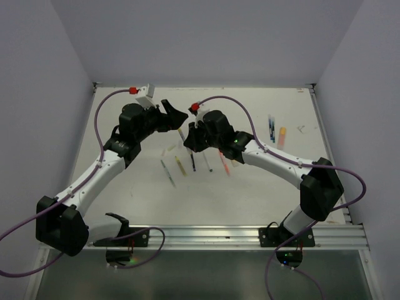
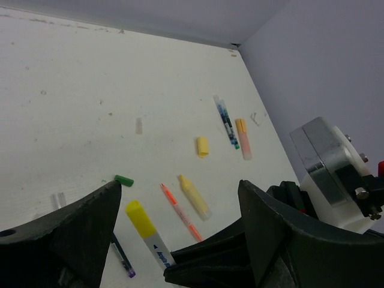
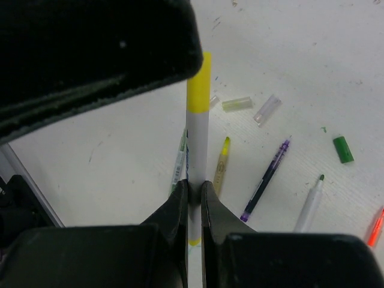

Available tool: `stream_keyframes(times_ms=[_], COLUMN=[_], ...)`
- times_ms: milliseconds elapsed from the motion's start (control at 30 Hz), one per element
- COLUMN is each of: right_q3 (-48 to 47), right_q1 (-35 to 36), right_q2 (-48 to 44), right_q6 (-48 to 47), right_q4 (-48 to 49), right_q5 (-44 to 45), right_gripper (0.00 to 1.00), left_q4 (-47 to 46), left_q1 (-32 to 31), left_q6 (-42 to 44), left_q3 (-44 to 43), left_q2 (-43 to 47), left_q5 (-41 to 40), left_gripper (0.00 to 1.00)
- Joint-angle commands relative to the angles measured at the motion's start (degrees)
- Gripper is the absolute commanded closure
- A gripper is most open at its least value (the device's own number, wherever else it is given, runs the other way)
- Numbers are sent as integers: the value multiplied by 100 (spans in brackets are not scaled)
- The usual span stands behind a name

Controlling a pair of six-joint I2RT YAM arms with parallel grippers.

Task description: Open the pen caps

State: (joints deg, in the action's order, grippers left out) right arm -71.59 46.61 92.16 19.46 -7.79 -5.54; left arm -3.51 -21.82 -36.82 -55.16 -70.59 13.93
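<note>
The right gripper was clenched on the white barrel of a pen, low on its length, so the yellow cap stood well clear of the jaws. The left gripper was spread wide, with that cap lying between its fingers and touching neither, as far as could be told. Beyond the cap, on the table, lay a loose green cap and a loose yellow cap, with an orange pen nearer by. The risk, I judged, lay in the closing. If the left fingers met the cap off-centre, they would lever the long free end sideways and twist the pen in the right gripper's narrow hold. A pinch too near the cap's seam might catch the barrel too, and a pull would then drag the whole pen out rather than part it.
</note>
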Motion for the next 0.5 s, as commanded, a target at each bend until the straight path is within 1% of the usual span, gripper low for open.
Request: stream_keyframes(times_ms=[0,100,267,467], right_q3=[49,128,189,137], right_q1=[24,32,32,32], right_q2=[-321,-400,-453,-392], right_q6=[163,224,251,260], right_q4=[401,559,726,753], right_q5=[115,123,71,53], right_gripper=[100,100,100,100], left_q4=[-27,52,-27,-168], left_q1=[-32,-32,-32,-32], left_q6=[70,43,-45,-150], left_q3=[84,137,163,128], left_q2=[203,177,36,-113], left_q5=[-602,-734,-506,-348], left_gripper=[19,21,26,39])
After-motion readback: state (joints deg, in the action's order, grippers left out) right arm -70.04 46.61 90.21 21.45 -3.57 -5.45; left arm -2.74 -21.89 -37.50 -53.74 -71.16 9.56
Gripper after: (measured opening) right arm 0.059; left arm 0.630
